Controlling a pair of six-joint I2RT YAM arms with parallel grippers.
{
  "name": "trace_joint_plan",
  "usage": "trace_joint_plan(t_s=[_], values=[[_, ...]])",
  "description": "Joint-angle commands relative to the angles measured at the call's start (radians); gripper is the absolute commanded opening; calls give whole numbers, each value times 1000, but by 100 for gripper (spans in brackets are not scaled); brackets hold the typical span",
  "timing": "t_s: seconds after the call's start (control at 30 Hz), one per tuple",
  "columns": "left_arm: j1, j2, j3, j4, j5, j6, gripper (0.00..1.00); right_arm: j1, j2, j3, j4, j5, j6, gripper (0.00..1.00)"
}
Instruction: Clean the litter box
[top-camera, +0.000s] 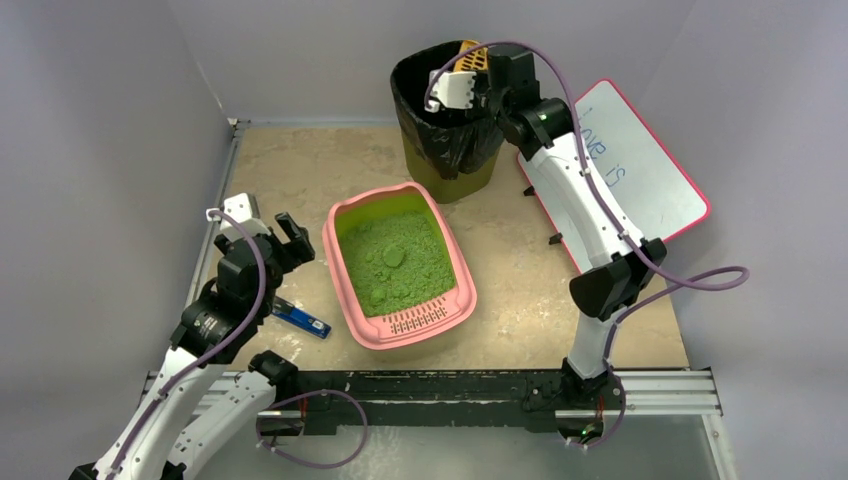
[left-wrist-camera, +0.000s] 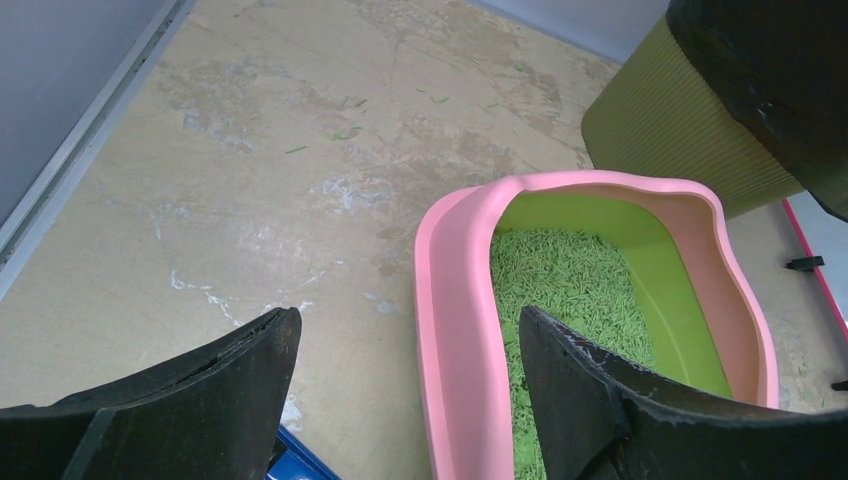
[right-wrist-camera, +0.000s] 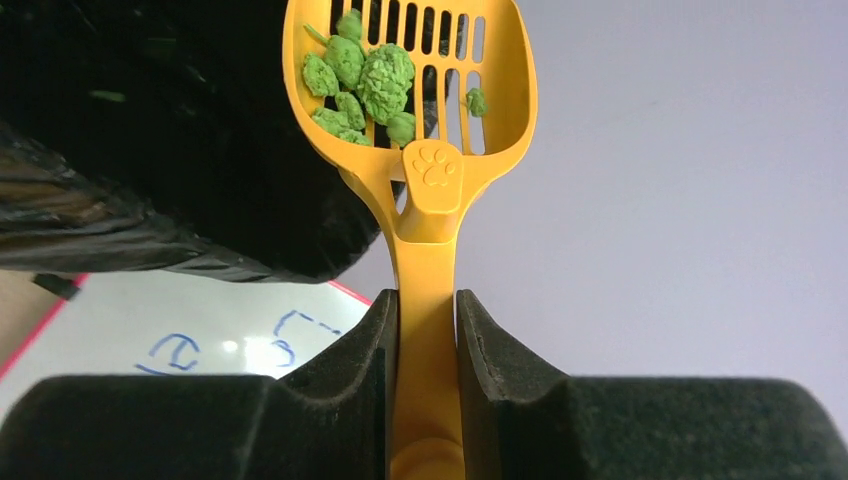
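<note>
The litter box (top-camera: 418, 322) sits mid-table, full of green litter. Just beyond its far end stands the bin (top-camera: 448, 168). Over the bin's back rim, the right gripper (right-wrist-camera: 427, 310) is clamped on the handle of a yellow scoop (right-wrist-camera: 425, 240) loaded with green clumps (right-wrist-camera: 372, 72).

From where I stand, the scoop head looks to hang over the black bag's mouth. If it tips there, I'd guess the clumps drop into the bin.

Left of the box, the left gripper (left-wrist-camera: 408, 318) has its fingers spread and holds nothing, so a sideways drift could nudge the pink rim.

Grey walls close in the mottled tan table (top-camera: 520, 280). A whiteboard (top-camera: 640, 170) leans to the box's far right, and a blue object (top-camera: 300, 318) lies by its near left. Green specks (left-wrist-camera: 350, 133) dot the table to the left.
</note>
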Motion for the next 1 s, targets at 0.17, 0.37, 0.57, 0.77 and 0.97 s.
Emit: trace_joint_plan(t_s=[0.17,0.37,0.57,0.77,0.97], values=[[2,-5,-2,39,6,19,80,-3,-84,-99,143,13,-301,0],[2,-14,-3,40,-1,19,80,-3,-80,-95,108,35,-388,0],[2,-18,-3,38,-3,18,80,-3,-100,-134,131,45,-455,0],[2,-23,-5,39,-3,16,80,-2,-156,-221,202,34,-522,0],[2,-21,-5,40,-1,17,80,-3,-170,-234,189,10,-560,0]])
